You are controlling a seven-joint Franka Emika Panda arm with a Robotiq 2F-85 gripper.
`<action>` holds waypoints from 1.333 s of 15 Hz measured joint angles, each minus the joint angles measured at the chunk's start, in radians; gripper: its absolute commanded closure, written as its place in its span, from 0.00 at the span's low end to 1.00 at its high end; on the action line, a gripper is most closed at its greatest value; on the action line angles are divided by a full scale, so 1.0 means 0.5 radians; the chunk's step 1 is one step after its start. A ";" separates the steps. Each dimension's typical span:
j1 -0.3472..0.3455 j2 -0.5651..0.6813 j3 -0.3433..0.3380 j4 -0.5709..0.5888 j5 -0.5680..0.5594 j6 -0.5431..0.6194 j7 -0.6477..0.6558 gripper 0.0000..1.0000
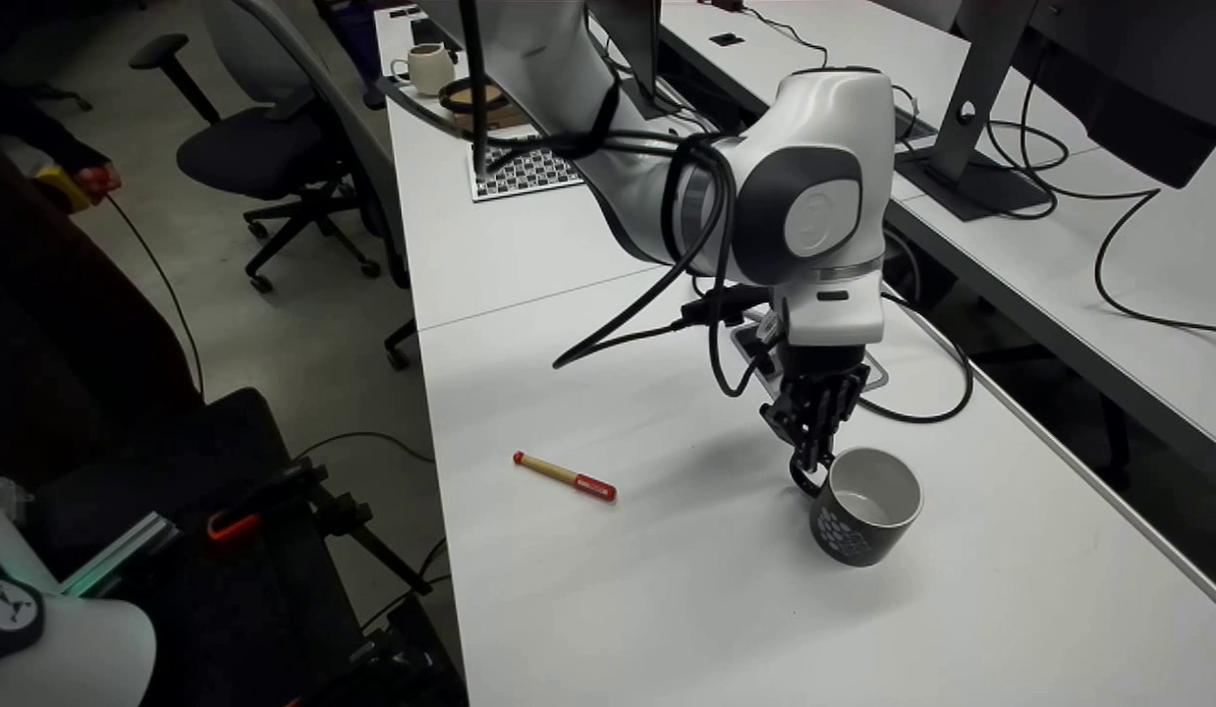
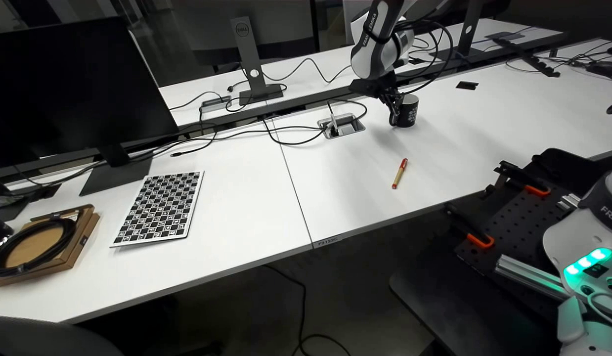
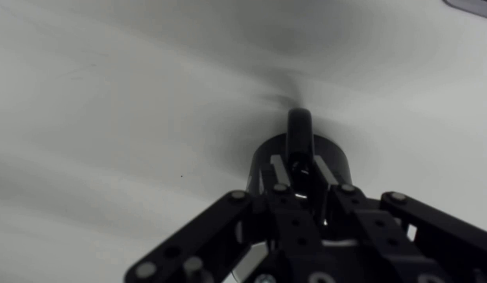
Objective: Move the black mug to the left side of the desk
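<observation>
In an exterior view the small round black mug (image 1: pixel 852 538), pale grey inside, is R of ctr, lower half of the frame; looks upright, can't tell if its base is fully down. In the wrist view my black two-finger gripper (image 3: pixel 298 162) has its jaws narrow, the mug's dark loop handle (image 3: pixel 299 129) btwn them; can't tell if they actually press on it.

Around it: thin tan marker w/ red ends (image 1: pixel 565 476) lies flat to the L in that frame, well apart from the mug. Rectangular metal cable-port box (image 2: pixel 354 127) is set in the top, L of the mug in an exterior view, apart from it; my white jointed arm w/ black trim (image 1: pixel 824 211) extends from the top edge in an exterior view & hides part of the box. Thin black cable loop (image 1: pixel 922 421) curves near the mug, above it in frame.

Further off, in an exterior view: flat black-and-white checkered board (image 2: pixel 160 207) L of ctr, brown cardboard tray (image 2: pixel 36 247) w/ coiled black cable (image 2: pixel 67 235) at the L edge, big black monitor (image 2: pixel 78 84) upper L. Cream-coloured mug (image 1: pixel 431 71) is upper L in an exterior view.

Surface: long smooth white desk (image 1: pixel 667 619), soft shadows on it, thin dark seam (image 2: pixel 295 193) across. Room: dim; parallel white desk (image 1: pixel 1188 250) at R in an exterior view, grey floor (image 1: pixel 284 363) & dark swivel chair (image 1: pixel 254 157) upper L; white robot base w/ green lights (image 2: pixel 588 237) lower R in an exterior view, nxt to a black perforated plate (image 2: pixel 518 225).
</observation>
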 measured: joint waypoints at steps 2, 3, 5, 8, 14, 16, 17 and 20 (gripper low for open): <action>0.006 -0.015 0.014 -0.020 0.000 0.027 -0.025 0.96; 0.010 -0.024 0.020 -0.034 0.000 0.047 -0.048 0.96; 0.028 -0.049 0.022 -0.083 -0.008 0.101 -0.110 0.96; 0.058 -0.108 0.021 -0.198 -0.035 0.214 -0.257 0.96; 0.112 -0.276 0.017 -0.501 -0.115 0.464 -0.652 0.96; 0.117 -0.342 0.017 -0.605 -0.116 0.529 -0.794 0.96; 0.121 -0.374 0.015 -0.657 -0.119 0.558 -0.862 0.96; 0.148 -0.456 -0.013 -0.796 -0.134 0.623 -1.018 0.96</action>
